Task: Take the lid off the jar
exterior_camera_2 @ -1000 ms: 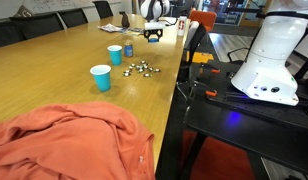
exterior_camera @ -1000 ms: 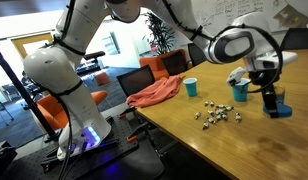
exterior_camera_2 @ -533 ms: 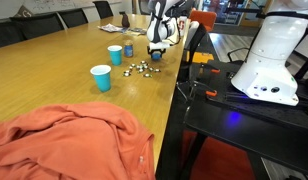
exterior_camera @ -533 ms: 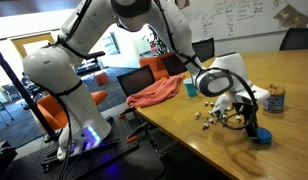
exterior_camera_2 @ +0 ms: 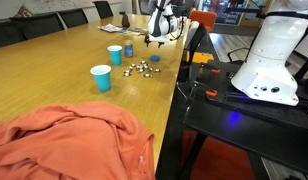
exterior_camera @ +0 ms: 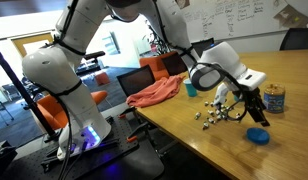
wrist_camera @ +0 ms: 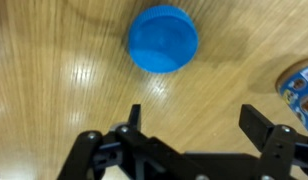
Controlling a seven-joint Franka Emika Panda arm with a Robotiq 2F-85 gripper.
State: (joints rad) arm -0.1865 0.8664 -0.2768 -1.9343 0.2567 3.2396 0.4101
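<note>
The blue lid (exterior_camera: 257,135) lies flat on the wooden table, apart from the jar; it also shows in the wrist view (wrist_camera: 163,39) and as a small blue spot in an exterior view (exterior_camera_2: 155,59). The jar (exterior_camera: 275,98) with its blue patterned label stands uncovered at the right, and its edge shows in the wrist view (wrist_camera: 300,83). My gripper (exterior_camera: 248,110) is open and empty, raised a little above the table just behind the lid. In the wrist view the fingers (wrist_camera: 194,115) are spread wide with bare wood between them.
Two blue cups (exterior_camera_2: 101,77) (exterior_camera_2: 115,54) stand on the table. Several small metal pieces (exterior_camera: 216,115) lie scattered near the gripper. An orange cloth (exterior_camera_2: 64,140) lies at the table's end. Office chairs (exterior_camera: 154,75) stand beside the table.
The gripper carried the lid away from the jar, set it on the table and let go. It has since opened and risen off the lid.
</note>
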